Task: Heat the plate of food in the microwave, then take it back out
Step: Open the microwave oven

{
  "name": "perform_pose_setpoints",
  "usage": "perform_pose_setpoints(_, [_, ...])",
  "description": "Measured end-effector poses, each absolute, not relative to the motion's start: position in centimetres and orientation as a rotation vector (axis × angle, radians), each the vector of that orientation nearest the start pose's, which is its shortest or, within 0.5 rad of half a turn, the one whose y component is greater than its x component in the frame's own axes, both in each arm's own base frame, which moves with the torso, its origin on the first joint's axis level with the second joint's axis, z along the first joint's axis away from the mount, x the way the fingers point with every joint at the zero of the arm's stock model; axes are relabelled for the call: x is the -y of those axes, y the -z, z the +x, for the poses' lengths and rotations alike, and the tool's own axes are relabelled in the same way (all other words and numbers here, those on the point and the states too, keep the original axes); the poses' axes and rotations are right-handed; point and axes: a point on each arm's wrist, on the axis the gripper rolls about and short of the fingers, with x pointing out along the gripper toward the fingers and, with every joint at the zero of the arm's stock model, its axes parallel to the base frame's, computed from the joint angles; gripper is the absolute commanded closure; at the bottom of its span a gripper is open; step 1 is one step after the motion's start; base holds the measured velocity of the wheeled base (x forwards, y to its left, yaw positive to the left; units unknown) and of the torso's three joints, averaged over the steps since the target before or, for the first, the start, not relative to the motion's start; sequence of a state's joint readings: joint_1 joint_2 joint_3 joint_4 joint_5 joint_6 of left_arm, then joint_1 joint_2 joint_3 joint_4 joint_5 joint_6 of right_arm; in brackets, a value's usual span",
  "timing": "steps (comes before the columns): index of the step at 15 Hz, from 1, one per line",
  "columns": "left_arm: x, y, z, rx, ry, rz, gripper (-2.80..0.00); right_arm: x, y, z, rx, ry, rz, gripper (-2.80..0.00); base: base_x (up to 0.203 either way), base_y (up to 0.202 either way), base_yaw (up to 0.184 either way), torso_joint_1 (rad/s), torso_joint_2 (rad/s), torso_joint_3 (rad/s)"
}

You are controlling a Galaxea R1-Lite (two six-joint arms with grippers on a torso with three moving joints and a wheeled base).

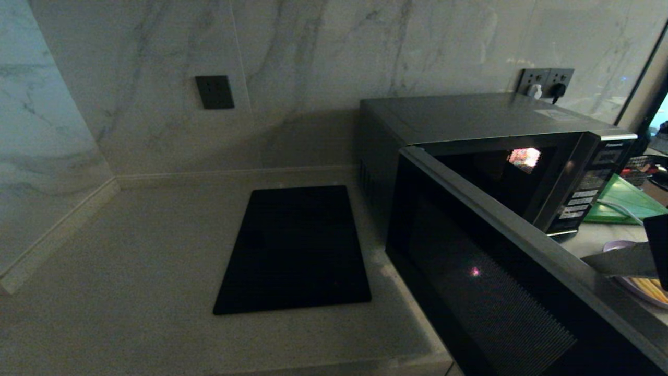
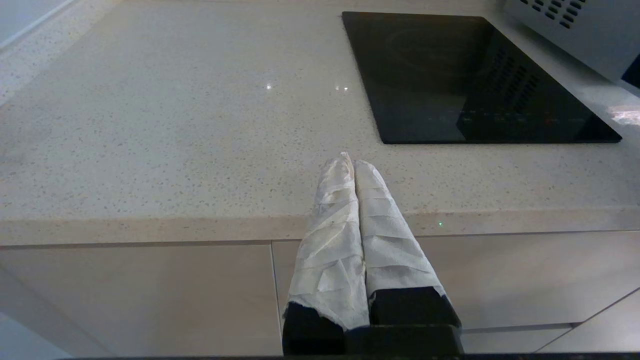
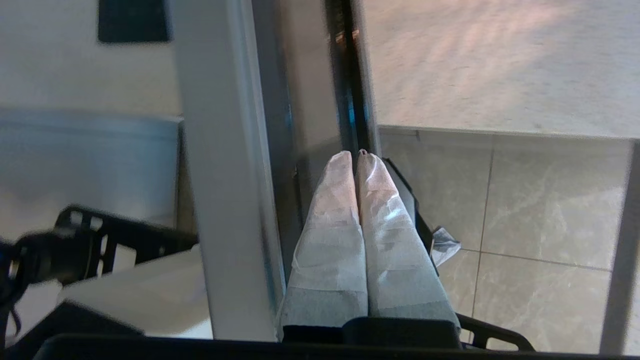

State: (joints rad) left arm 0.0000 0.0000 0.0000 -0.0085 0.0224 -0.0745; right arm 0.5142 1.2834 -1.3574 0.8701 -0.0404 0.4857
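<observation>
Microwave (image 1: 485,156): door swung wide open.
Plate of food (image 1: 644,284): seen on bench (image 1: 130,292), right of microwave.
Left hand (image 2: 354,162): closed, empty.
Right hand (image 3: 357,156): closed, empty, beside door.

Plate of food (image 1: 644,284) half hidden behind the door (image 1: 501,271).

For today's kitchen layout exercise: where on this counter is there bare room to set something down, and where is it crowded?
Free: the counter between the left wall and the cooktop panel, and its front edge. Crowded: right of the microwave, where its open door, the plate of food and a green board sit.
</observation>
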Motion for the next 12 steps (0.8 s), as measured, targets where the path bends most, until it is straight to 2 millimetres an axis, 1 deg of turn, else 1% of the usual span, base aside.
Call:
perform_pose_setpoints(8, [-0.1, -7.6, -2.3, 0.01, -0.022, -0.074, 0.0, -10.3, -30.1, 13.6, -0.891, -0.38, 0.172, 0.0, 0.0, 0.0, 0.0, 0.0, 0.0, 0.0])
perform_pose_setpoints(12, [-0.1, -7.6, -2.3, 0.009, -0.022, -0.074, 0.0, -11.9, -30.2, 13.8, -0.869, -0.451, 0.158, 0.0, 0.0, 0.0, 0.0, 0.0, 0.0, 0.0])
